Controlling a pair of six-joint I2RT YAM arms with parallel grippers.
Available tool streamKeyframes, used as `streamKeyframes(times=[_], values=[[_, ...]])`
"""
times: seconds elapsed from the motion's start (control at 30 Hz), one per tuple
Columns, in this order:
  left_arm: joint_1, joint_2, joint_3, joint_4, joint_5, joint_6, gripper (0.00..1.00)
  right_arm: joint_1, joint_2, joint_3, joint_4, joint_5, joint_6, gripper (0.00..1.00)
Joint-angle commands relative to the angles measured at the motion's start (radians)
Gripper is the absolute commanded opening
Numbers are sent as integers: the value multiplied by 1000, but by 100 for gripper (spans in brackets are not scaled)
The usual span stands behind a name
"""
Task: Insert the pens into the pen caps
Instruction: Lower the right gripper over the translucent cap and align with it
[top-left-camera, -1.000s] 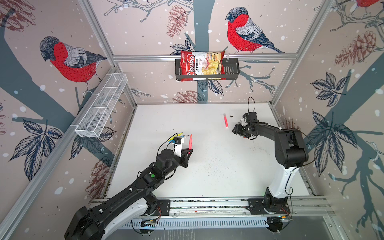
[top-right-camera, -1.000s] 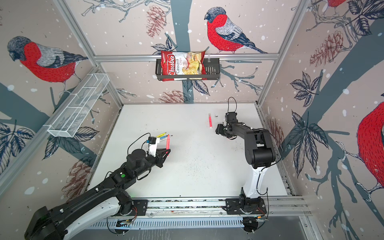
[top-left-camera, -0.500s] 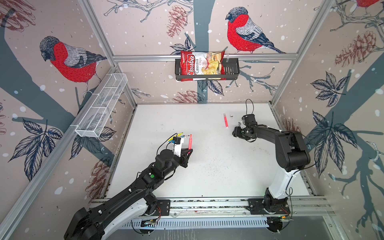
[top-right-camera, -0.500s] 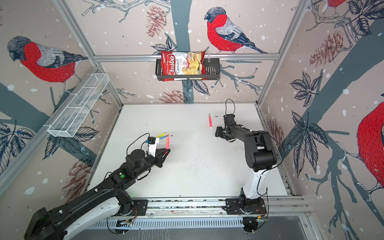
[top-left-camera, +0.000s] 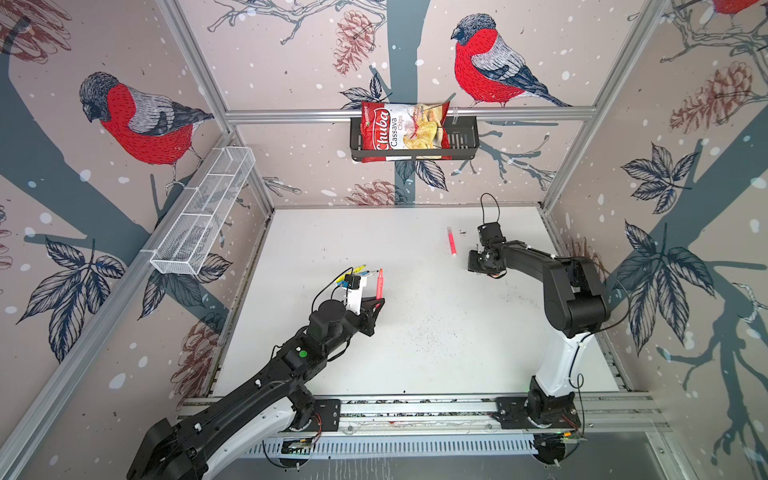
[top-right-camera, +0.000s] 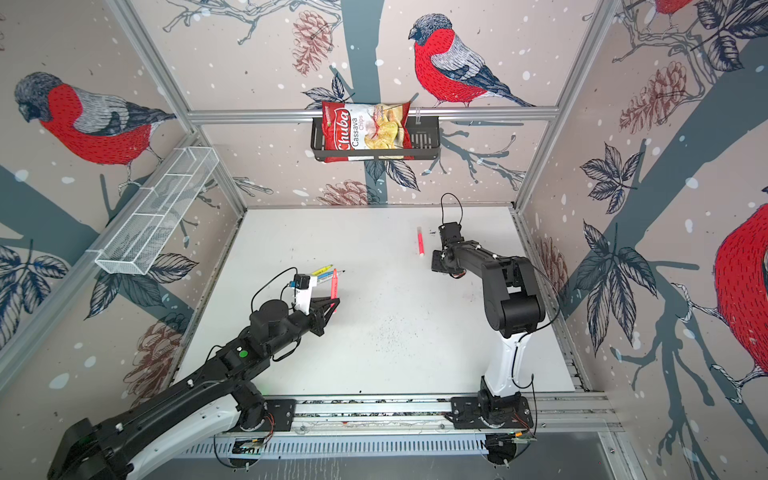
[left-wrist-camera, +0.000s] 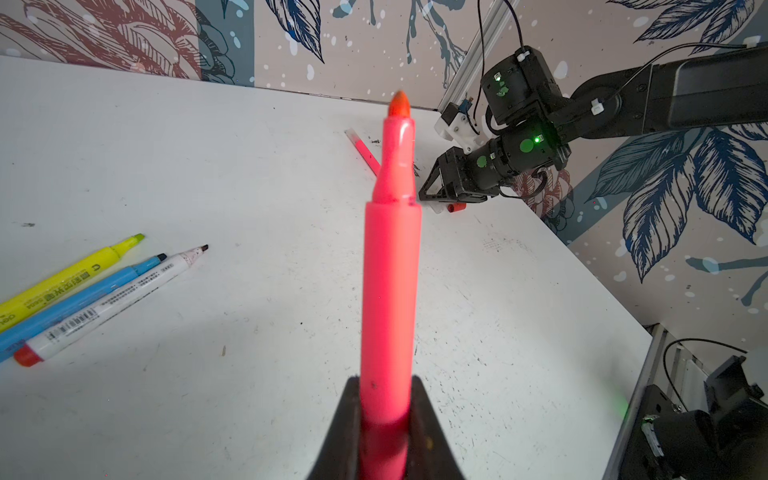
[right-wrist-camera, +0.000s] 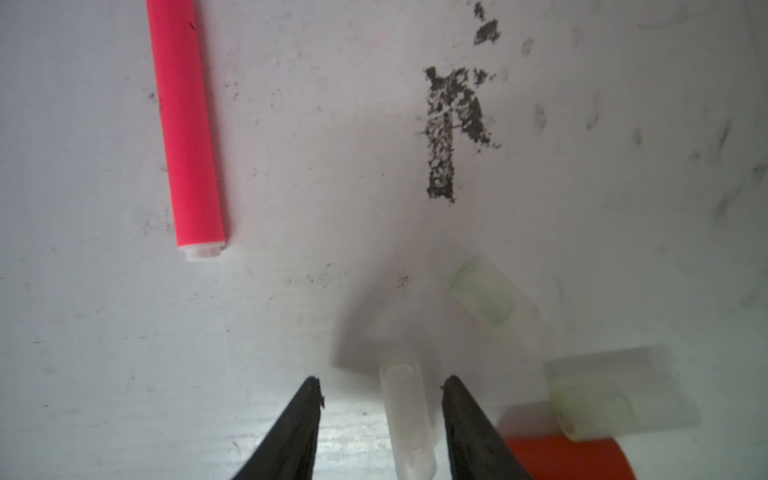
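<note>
Left pincer (left-wrist-camera: 384, 382) clamped on pink pen (left-wrist-camera: 390, 270), right pincer (right-wrist-camera: 382, 379) parted astride clear cap (right-wrist-camera: 407, 415), red cap (right-wrist-camera: 573, 457) just beside

Bright, even, diffuse light fills both top views; the white table (top-left-camera: 436, 365) carries only faint, soft shadows beside the arms (top-left-camera: 266, 386). In the left wrist view the pink pen (left-wrist-camera: 390, 291) blurs near the lens, and a green lamp (left-wrist-camera: 537, 139) flares slightly. In the right wrist view the clear caps (right-wrist-camera: 406, 415) look soft, ringed by grey shadow.
</note>
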Motion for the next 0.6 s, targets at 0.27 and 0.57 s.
streamKeyframes(times=[0.27,0.57], values=[[0,-7,-1,-10,-15,14,0,16,45,61,-84,79,-46,42],[1,-4,3,-11,-17,15,0,24,64,80,-111,92,-62,32]])
